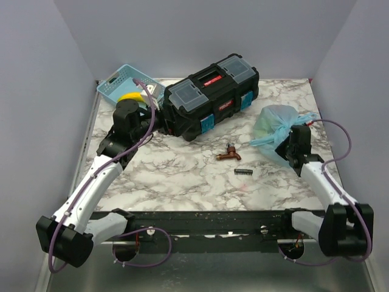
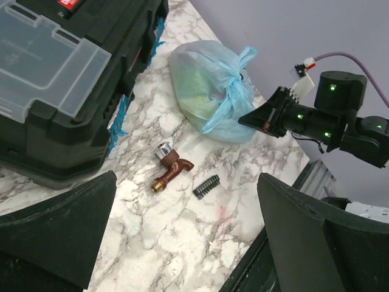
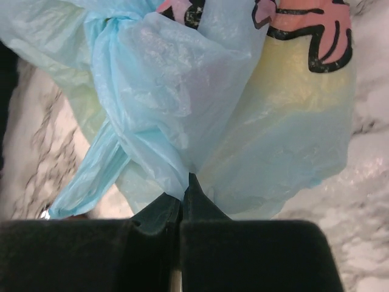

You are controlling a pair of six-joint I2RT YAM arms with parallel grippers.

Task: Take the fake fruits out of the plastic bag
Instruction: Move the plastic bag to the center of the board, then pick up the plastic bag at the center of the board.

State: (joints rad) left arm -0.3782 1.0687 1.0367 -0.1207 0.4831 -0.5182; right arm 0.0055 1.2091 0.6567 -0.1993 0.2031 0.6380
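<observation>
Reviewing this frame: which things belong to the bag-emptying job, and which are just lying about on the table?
Part of the job: plastic bag, tied at the handles; fake fruits, seen only as yellow-green tints through it; right gripper, shut on a fold of the bag; left gripper, open, holding nothing.
Lying about: black toolbox; blue basket; brown tap; small black ridged piece.

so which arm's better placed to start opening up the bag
right: the right gripper is pinched shut on a fold of the plastic bag. the left gripper is open, over by the black toolbox, away from the bag.
</observation>
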